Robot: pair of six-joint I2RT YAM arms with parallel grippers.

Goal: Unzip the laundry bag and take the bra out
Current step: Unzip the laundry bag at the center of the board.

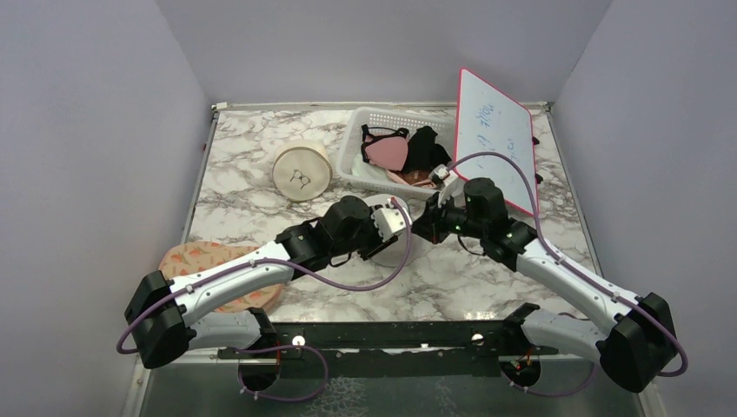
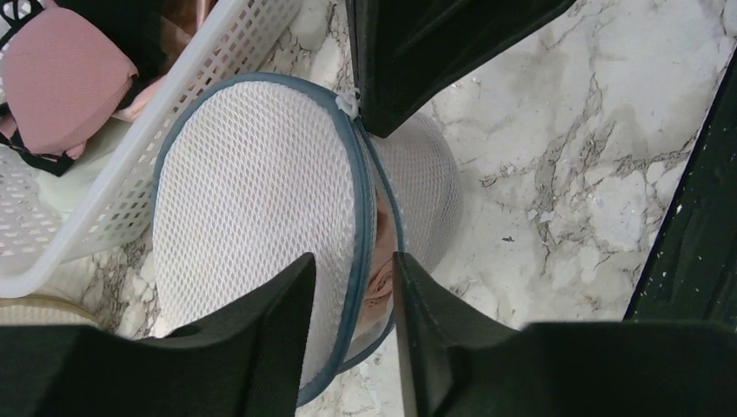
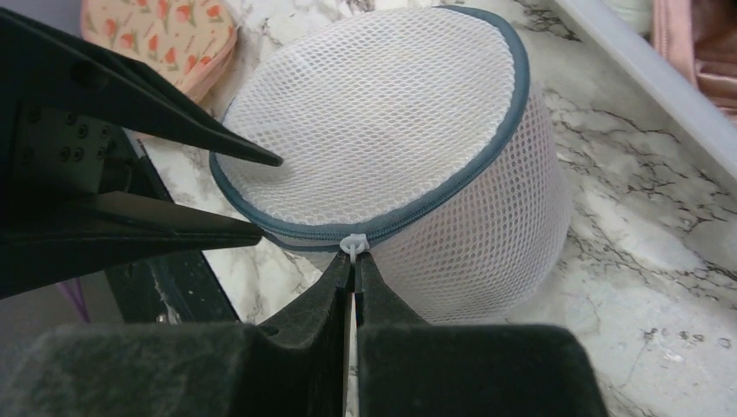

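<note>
The laundry bag (image 3: 391,113) stands on the marble table, a white mesh drum with a grey-blue zip ring. In the top view it (image 1: 405,250) is mostly hidden under both grippers. My right gripper (image 3: 354,259) is shut on the white zip pull (image 3: 354,246) at the bag's near rim. My left gripper (image 2: 354,261) is open, with one finger over the flat top and one down the side, straddling the zip rim. The zip gapes between them, and pinkish fabric (image 2: 380,287) shows inside the bag.
A white basket (image 1: 365,165) with pink and black bras stands right behind the bag. A cream round case (image 1: 302,171) is at back left. A peach patterned pouch (image 1: 209,261) lies under the left arm, and a red-framed whiteboard (image 1: 495,139) leans at back right.
</note>
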